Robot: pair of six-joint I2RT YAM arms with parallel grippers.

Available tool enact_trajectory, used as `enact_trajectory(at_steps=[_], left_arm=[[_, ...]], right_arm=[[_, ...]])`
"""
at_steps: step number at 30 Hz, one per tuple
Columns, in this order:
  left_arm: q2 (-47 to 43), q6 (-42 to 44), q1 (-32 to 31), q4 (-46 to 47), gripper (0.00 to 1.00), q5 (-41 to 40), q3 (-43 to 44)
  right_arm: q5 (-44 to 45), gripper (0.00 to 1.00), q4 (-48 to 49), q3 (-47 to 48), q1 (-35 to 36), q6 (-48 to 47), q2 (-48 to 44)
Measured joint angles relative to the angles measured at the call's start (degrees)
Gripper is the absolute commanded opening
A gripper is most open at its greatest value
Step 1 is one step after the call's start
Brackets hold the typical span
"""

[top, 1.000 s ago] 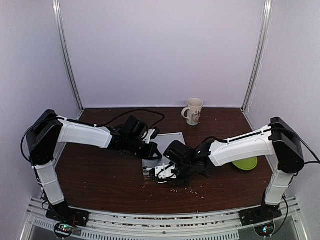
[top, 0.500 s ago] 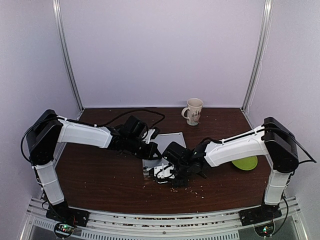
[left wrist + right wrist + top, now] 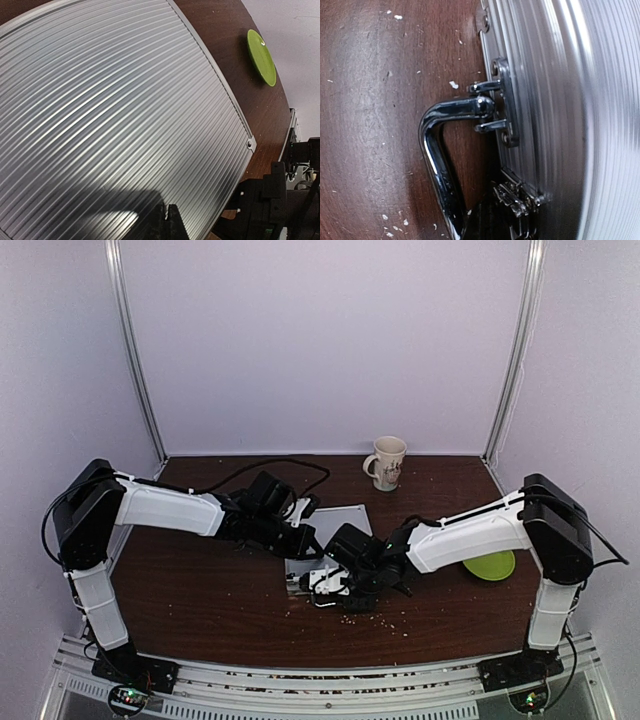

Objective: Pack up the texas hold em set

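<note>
The silver case (image 3: 345,518) lay shut and flat on the table (image 3: 200,590), about midway between the left and right edges and a little nearer the front edge than the back. Both arms reached over it. The left gripper (image 3: 308,546) sat on the left part of the ribbed lid (image 3: 125,115), its fingers pressed together with nothing between them. In the left wrist view their dark tips (image 3: 169,222) met the ridged metal at the bottom of the frame.

The right gripper (image 3: 326,590) was low at the case's front side, its fingers also drawn tight together. The right wrist view showed the chrome handle (image 3: 437,150) folded down toward the wood and a latch (image 3: 517,197) beside it (whether the fingertips touched the latch I could not tell).

A cream mug (image 3: 386,462) stood near the back edge. A green plate (image 3: 492,566) lay toward the right edge, apart from the case. Pale crumbs (image 3: 385,620) dotted the wood near the front edge
</note>
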Motion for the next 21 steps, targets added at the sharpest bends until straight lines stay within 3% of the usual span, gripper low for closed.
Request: enact_trajectory(at_steps=[6,10,12,13,15,17,18,19,21], left_arm=[[-0.8,1.2,0.0,-1.8,0.02,-0.1,0.2],[-4.7,4.2,0.0,-6.4,0.04,-1.9,0.3],[-8.2,6.2,0.0,-9.0,0.05,-4.3,0.7],[-10.6,7.7,0.0,-10.8,0.09,-6.5,1.2],[-14.4,10.4,0.0,-13.1,0.32,-10.5,2.0],[-18.3,13.4,0.1,-15.5,0.47,-15.4,2.5],[-19.9,14.7,0.3,-16.9,0.53,-18.0,2.7],[-21.0,16.0,0.6,-18.1,0.58,-20.2,2.8],[-22.4,17.8,1.5,-20.6,0.71,-24.4,2.8]], right_arm=[[-5.7,0.00,-4.7,-0.4,-0.5,-1.1,-4.1],[-11.4,0.01,-9.8,-1.2,-1.1,-2.1,-14.0],[-13.8,0.08,-11.3,-2.2,-2.2,-2.2,-19.8],[-14.7,0.18,-11.9,-2.6,-3.2,-2.1,-22.2],[-16.9,0.36,-12.9,-3.9,-7.1,-2.0,-26.9],[-17.8,0.60,-13.5,-4.6,-12.4,-1.1,-29.8],[-17.8,0.82,-13.6,-4.9,-15.1,-0.3,-30.9],[-17.7,0.98,-13.5,-5.3,-17.9,0.5,-32.3],[-17.2,1.00,-12.9,-5.8,-23.7,2.4,-35.9]])
